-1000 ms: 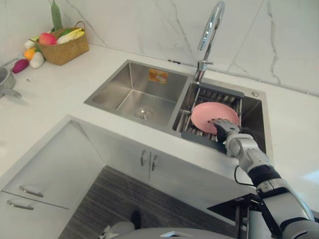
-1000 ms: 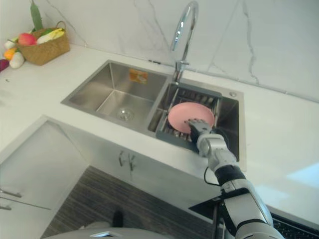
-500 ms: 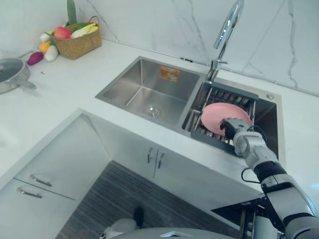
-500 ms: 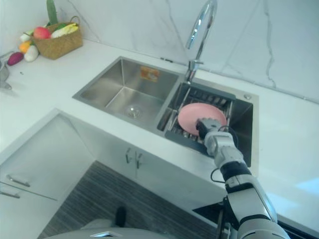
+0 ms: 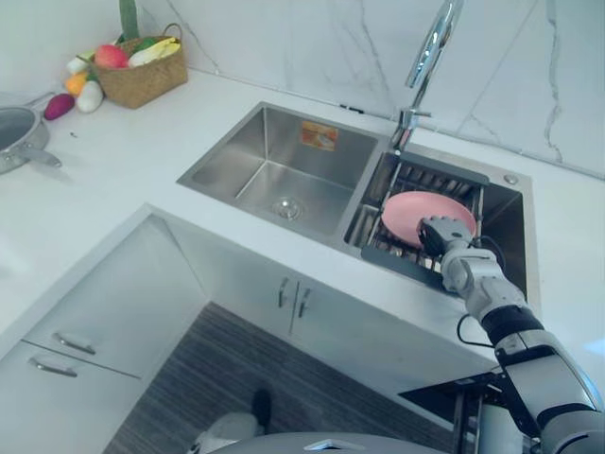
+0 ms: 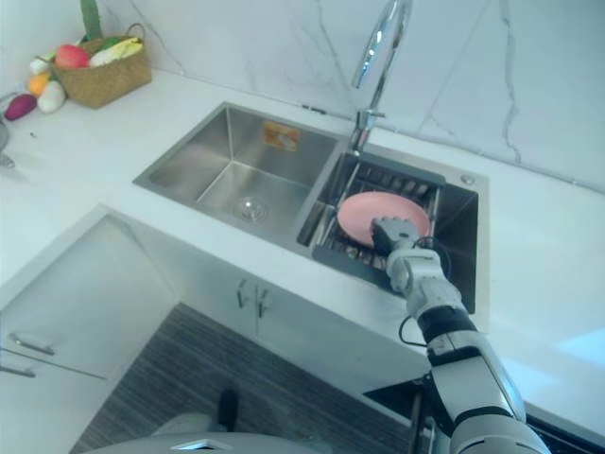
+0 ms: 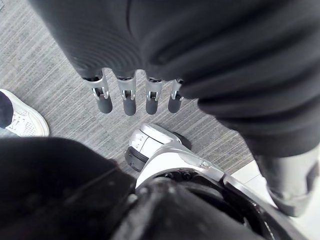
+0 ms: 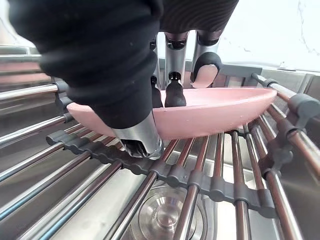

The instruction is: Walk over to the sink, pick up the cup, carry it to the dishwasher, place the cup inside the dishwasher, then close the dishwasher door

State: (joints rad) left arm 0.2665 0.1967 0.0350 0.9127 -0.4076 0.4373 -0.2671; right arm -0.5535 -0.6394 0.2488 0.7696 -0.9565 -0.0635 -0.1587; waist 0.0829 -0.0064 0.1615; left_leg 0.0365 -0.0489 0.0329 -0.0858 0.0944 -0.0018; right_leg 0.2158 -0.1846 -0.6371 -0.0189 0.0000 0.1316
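The walk to the sink (image 5: 284, 161) is complete and pickup is in progress: the right hand (image 5: 437, 236) pinches the rim of the pink dish (image 5: 427, 212), which lies on the sink rack (image 8: 210, 185), while the left hand (image 7: 128, 100) hangs with fingers straight; lift, carry, loading and door closing are not yet done.

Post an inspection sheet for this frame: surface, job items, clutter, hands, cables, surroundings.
Surface: white countertop with a steel double sink set into it.
Job's things: a pink plate lies on the bar rack in the right basin.
Clutter: wicker basket of produce and a pan at the counter's far left.
Hands: right hand pinches the plate's near rim, fingers inside, thumb outside. Left hand hangs open above the floor.
Cables: a black one loops out from the right arm.
Surroundings: faucet, marble backsplash, white cabinets, a person's white shoe.
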